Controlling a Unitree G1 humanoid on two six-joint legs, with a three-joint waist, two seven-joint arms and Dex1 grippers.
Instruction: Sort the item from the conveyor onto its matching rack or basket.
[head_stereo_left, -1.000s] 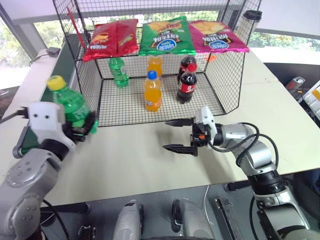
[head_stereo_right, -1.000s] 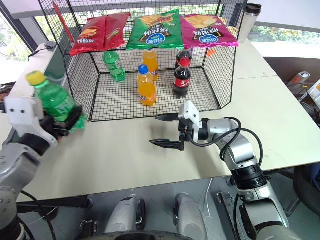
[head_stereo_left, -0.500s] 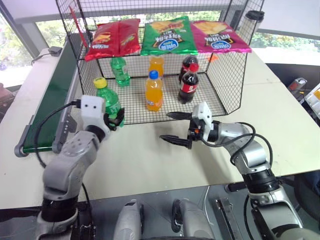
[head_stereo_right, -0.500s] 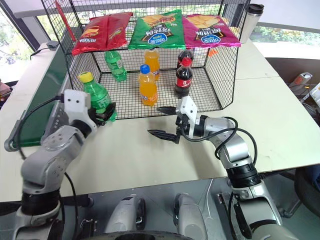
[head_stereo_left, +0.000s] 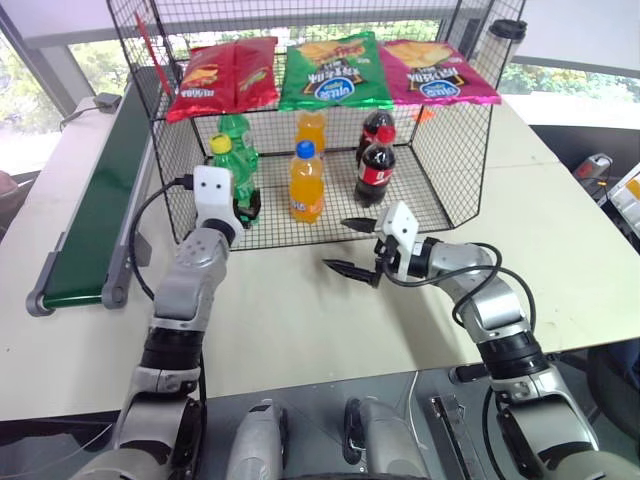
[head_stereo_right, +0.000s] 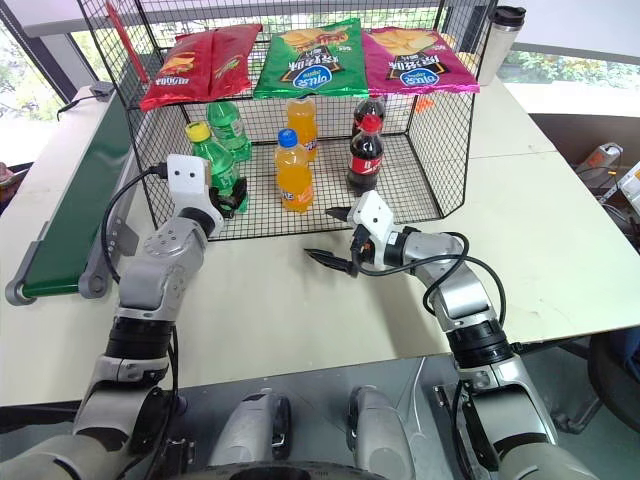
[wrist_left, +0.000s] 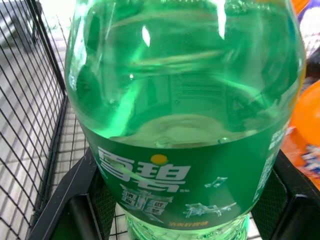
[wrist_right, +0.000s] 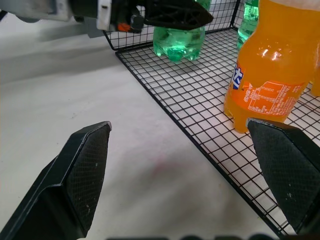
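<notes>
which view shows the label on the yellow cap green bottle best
The left wrist view: the green bottle sits close between the left gripper fingers, with its label's white characters readable. The head views show the whole bottle with its yellow cap at the wire cage front, its label mostly hidden. The right wrist view shows its base.

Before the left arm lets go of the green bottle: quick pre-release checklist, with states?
1. Left tool shut on the green bottle: ok.
2. Bottle upright, yellow cap up: ok.
3. Bottle over the wire cage floor, at its front left: ok.
4. Bottle base resting on the grid: cannot tell.
5. Gap to the orange bottle and the smaller green bottle: ok.
6. Right tool open, outside the cage front: ok.
</notes>
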